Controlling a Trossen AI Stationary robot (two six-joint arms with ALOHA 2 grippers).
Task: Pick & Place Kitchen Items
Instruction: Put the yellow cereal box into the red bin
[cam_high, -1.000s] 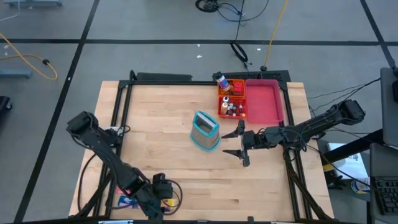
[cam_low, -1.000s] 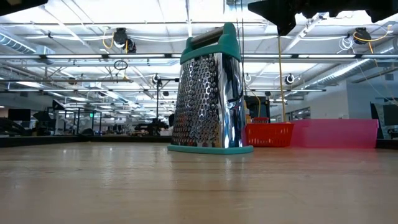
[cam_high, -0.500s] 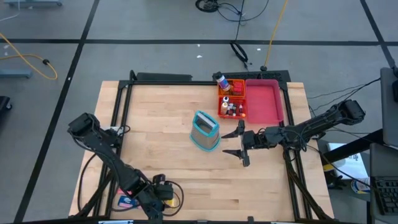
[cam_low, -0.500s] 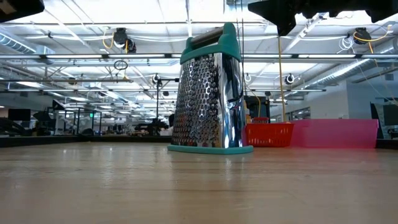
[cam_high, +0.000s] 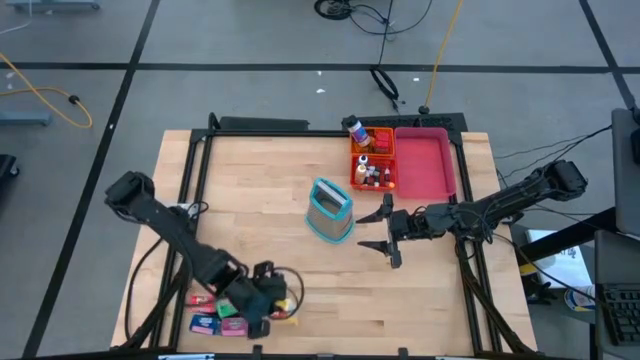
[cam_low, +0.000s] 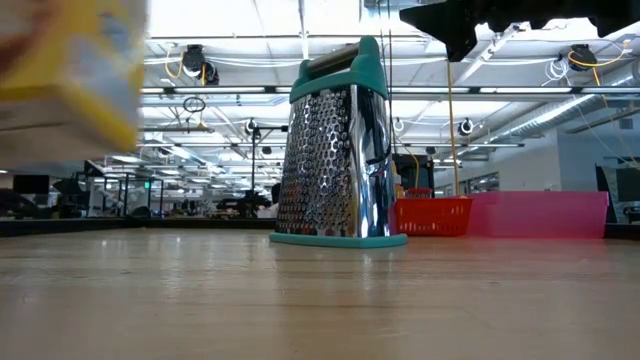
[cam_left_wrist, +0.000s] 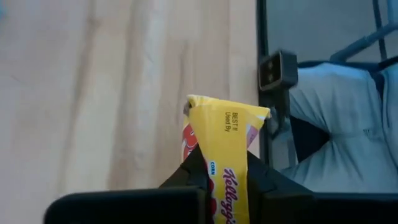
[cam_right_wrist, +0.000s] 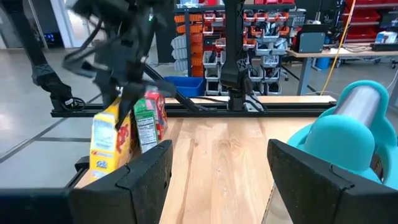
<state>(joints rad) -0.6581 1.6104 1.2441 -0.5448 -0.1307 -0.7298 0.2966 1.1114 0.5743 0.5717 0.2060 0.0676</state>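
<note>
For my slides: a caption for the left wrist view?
Left gripper shut on a yellow cereal box above the wooden table.

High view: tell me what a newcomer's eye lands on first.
The shiny teal grater standing upright mid-table, beside the open right hand. Then the orange tray and pink tray at the far edge, and the left hand clamping a yellow box near the front edge.

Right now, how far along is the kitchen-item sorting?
Done: small bottles sit in the orange tray. In hand: the left claw is shut on a yellow box at the table's near edge. Left: small boxes still lie there. The right claw waits open beside the grater.
</note>
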